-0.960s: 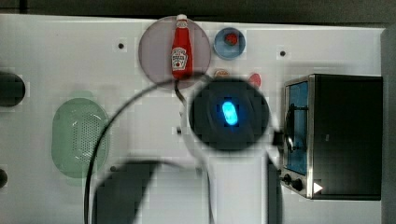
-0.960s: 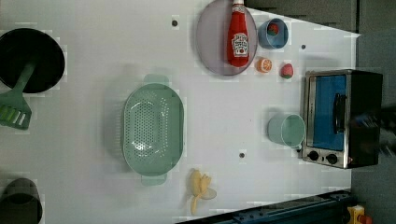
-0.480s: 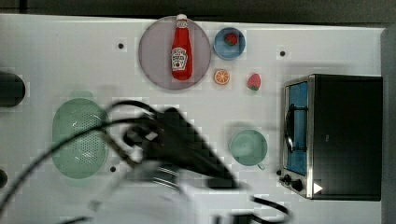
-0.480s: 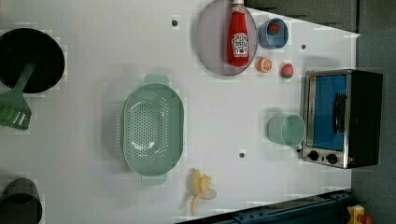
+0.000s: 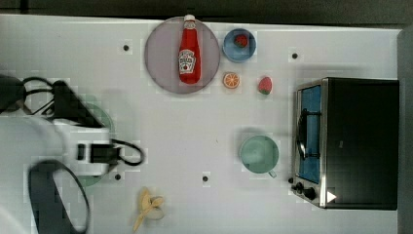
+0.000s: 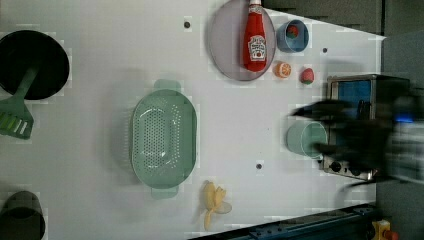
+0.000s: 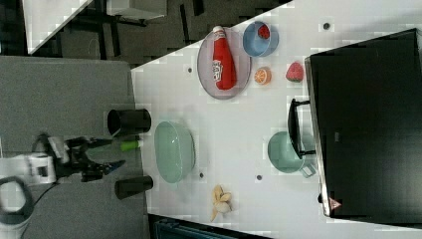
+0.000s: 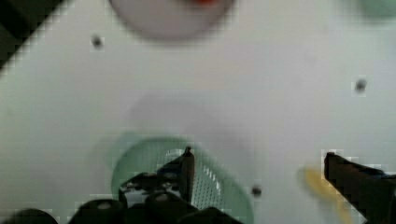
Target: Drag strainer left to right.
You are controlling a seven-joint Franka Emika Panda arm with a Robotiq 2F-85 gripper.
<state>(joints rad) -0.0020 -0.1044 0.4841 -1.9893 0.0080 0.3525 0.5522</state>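
Observation:
The strainer (image 6: 162, 137) is a pale mint-green perforated bowl with a wide rim, standing on the white table (image 6: 100, 60) in the middle of the left view. In the top view my arm (image 5: 90, 153) hangs over it at the top view's left, leaving green slivers of the strainer (image 5: 106, 119) showing. The wrist view shows the strainer (image 8: 210, 182) below my gripper (image 8: 259, 154), whose two dark fingers (image 8: 186, 165) stand wide apart and open with nothing between them. In the right view my gripper (image 7: 107, 155) is at the right view's left of the strainer (image 7: 174, 152), apart from it.
A ketchup bottle (image 5: 189, 51) lies on a purple plate (image 5: 160, 63). Nearby are a blue bowl (image 5: 239, 45), an orange slice (image 5: 231, 80) and a strawberry (image 5: 264, 85). A green mug (image 5: 259, 154) stands beside the toaster oven (image 5: 350, 141). A banana (image 5: 147, 207) lies at the table's near edge. A black pan (image 6: 32, 65), a green spatula (image 6: 15, 122) and a dark cup (image 6: 20, 217) sit at the left view's left.
In the top view my arm has swept from the table's middle to the top view's left and now hangs over the strainer. The strainer has not moved.

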